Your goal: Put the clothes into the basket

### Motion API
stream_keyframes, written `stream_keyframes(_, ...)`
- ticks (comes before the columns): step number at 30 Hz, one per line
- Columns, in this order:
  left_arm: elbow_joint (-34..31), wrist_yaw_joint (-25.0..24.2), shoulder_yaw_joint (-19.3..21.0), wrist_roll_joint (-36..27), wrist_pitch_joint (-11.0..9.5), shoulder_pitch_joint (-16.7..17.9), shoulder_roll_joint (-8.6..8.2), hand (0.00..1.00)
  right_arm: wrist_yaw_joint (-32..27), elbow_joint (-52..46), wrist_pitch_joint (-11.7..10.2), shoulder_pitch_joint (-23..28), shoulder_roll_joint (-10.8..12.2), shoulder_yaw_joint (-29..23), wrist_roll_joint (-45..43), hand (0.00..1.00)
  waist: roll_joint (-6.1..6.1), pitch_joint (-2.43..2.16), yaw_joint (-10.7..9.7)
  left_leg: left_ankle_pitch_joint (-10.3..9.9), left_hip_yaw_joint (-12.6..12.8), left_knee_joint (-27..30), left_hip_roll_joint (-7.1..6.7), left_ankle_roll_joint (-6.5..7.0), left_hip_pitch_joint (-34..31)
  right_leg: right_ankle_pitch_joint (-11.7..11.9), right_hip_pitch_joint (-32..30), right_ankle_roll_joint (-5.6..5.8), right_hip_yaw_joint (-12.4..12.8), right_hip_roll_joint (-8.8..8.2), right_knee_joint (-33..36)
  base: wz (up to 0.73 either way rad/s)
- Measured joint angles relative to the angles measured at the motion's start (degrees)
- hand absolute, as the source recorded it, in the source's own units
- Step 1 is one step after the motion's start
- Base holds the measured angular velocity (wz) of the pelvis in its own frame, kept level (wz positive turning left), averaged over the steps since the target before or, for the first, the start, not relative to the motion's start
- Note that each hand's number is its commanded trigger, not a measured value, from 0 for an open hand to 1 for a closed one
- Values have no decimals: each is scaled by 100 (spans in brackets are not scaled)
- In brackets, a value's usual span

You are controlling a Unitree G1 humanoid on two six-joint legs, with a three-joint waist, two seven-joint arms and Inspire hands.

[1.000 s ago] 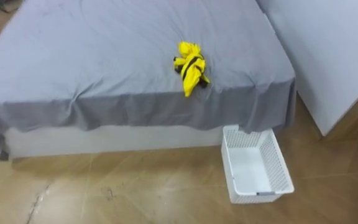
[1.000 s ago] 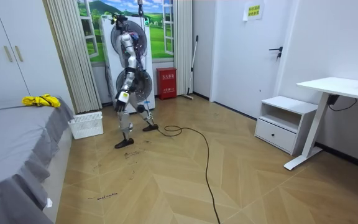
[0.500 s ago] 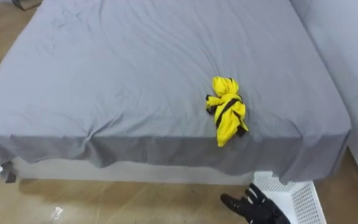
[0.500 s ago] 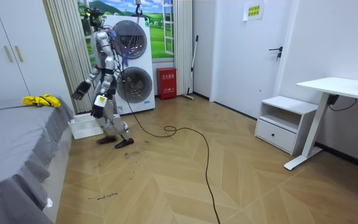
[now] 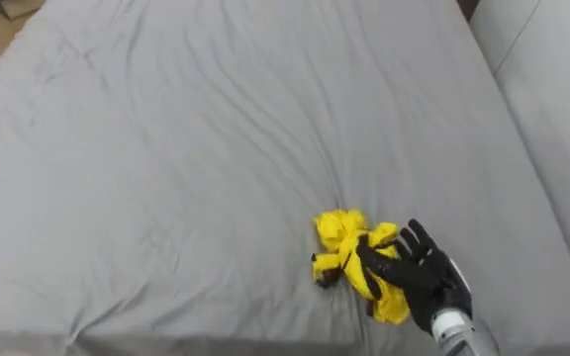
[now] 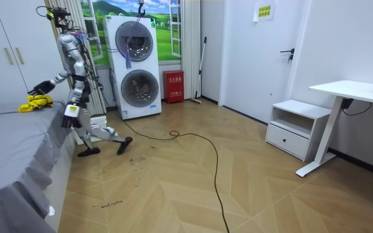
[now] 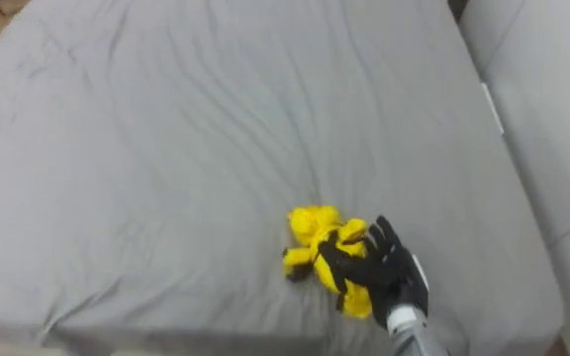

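The creased grey bedsheet (image 5: 196, 148) runs out on every side of the right hand (image 5: 422, 279), which comes in from the lower right, close to the mattress's near edge. Its dark thumb reaches across the yellow garment with black stripes (image 5: 342, 237), a crumpled bundle on the sheet. Most of the bundle lies to the hand's left and just beyond the thumb's tip. The rest is hidden under palm and thumb, and whether the thumb has caught a fold cannot be made out.

In the room view the robot leans over the bed from a herringbone wood floor (image 6: 193, 188), one leg trailing behind. Its left hand (image 6: 69, 112) hangs by the hip. The white slatted basket (image 6: 98, 121) sits on the floor behind and below the reaching hand, well apart from it and partly hidden by the legs. A stacked washer and dryer (image 6: 135, 65) stands farther behind.
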Motion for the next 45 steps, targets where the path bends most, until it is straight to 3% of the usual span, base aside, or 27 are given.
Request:
stream_keyframes(3,-14,-1,23,3,-39,-35,-3,0,-47,-137,2,5,-48,-28,-14,0,-66,9,40,-243,141,-726,65,-43,-594,0,416,56,173,-7,-365,-25)
stream_keyframes(5,-28,-6,135,-147,-21,14,-77,0,-78,-294,9,47,-99,-34,42,0,-66,0,109,-258,136,-1906,-21,-3,-870,-23,509,141,384,-24,-473,-34)
stream_keyframes(6,-51,-7,176,-237,-21,15,-140,0,-99,-392,9,83,-126,-35,82,0,-48,-9,142,-162,112,-2285,-67,32,-917,-36,492,166,430,-28,-465,-46)
stream_keyframes(7,-113,-14,254,-434,-21,86,-232,0,-147,-443,6,134,-104,-6,99,0,-105,-81,243,110,129,-2578,-153,206,-837,-63,453,238,605,-90,-425,-26)
stream_keyframes(8,-113,-15,345,-446,-20,140,-241,0,-165,-509,8,186,-89,11,14,0,-176,-125,242,244,130,-2851,-294,258,-687,-57,455,303,602,-184,-492,-13)
stream_keyframes(11,-67,-51,338,-426,-7,182,-247,0,-162,-562,6,186,-121,-70,-286,0,-213,-101,194,385,116,-3247,-529,318,-499,-77,509,387,553,-329,-596,15)
stream_keyframes(21,43,-123,318,-422,-7,42,-193,0,-166,-527,-52,140,-123,-32,-433,0,-283,-54,208,506,108,-3569,-672,379,-560,-120,337,469,565,-443,-678,2)
stream_keyframes(26,56,-127,342,-389,-4,-77,-167,0,-176,329,-49,-171,-118,11,-708,0,-333,-30,348,520,133,-3586,-684,390,-711,-113,182,481,576,-450,-682,1)
stream_keyframes(33,94,-159,499,-329,32,-80,-168,0,-181,831,-21,-167,-49,22,-942,0,-341,-35,352,518,136,-3587,-688,389,-763,-112,197,485,568,-449,-684,1)
stream_keyframes(37,123,-158,510,-331,31,-104,-164,0,-154,846,35,-109,-47,24,-942,0,-349,-41,343,518,290,-3583,-659,390,-813,-112,85,486,630,-450,-681,-9)
stream_keyframes(43,274,-157,659,-324,0,-161,-87,0,-148,791,39,79,-37,31,-1331,0,-432,-100,333,519,313,-3577,-664,392,-902,-100,-55,508,718,-434,-678,-4)
stream_keyframes(45,291,-154,688,-322,3,-230,-41,0,-151,759,38,134,-37,31,-1383,0,-455,-97,323,521,313,-3577,-664,396,-949,-84,-101,512,733,-428,-684,-2)
